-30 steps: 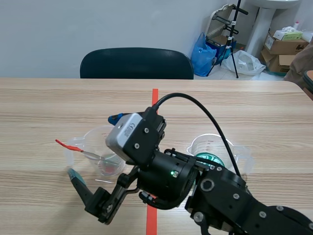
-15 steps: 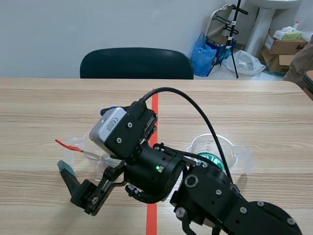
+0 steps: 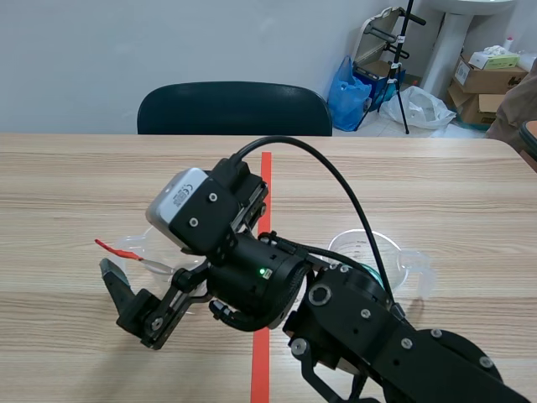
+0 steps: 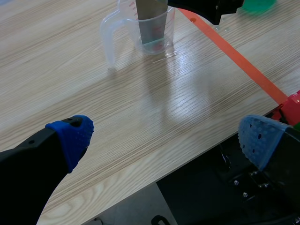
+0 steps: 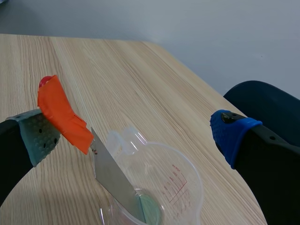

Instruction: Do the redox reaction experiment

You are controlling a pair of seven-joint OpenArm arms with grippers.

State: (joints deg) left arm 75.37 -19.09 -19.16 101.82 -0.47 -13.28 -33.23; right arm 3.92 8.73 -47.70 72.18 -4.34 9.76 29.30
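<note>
Scene view: right arm (image 3: 252, 281) partly hides beaker (image 3: 143, 237).

We seem to be in a plain office room serving as a makeshift lab. A long wood-grain counter (image 3: 84, 168) marked with an orange-red tape line (image 3: 266, 168) stands before a bare pale wall (image 3: 168, 42), with a dark office chair (image 3: 235, 109) behind it. In the far corner sit cardboard boxes (image 3: 487, 80), a blue plastic bag (image 3: 348, 94) and a black tripod (image 3: 403, 67). A clear measuring cup (image 3: 394, 252) on the counter suggests bench work.
</note>
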